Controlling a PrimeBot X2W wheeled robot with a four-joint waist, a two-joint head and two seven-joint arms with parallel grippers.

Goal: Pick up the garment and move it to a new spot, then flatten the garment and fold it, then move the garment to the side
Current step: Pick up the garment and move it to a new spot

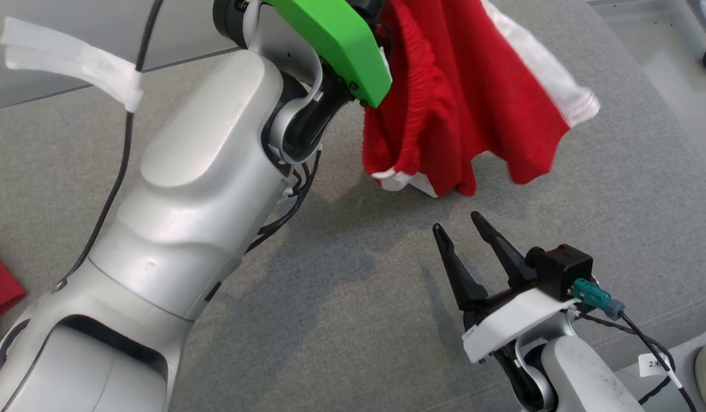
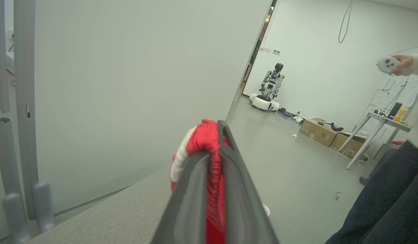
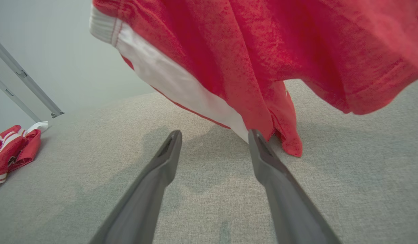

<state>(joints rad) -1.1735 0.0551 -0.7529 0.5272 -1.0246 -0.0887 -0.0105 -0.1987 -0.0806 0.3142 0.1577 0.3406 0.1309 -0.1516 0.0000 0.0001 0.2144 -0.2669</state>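
As we judge it, left end effector (image 2: pixel 212 142): clenched on a bunched edge of the garment (image 1: pixel 461 97), so the cloth hangs free for moving.
Garment: top centre of the head view, lifted; lowest hem near the table (image 1: pixel 353 332), and we cannot tell if it touches.
Right end effector (image 1: pixel 456 222): released, spread wide, lower right, just below the hem; we think it is ready to take a second corner.
Spare red cloth (image 1: pixel 1 292): left edge, well apart.
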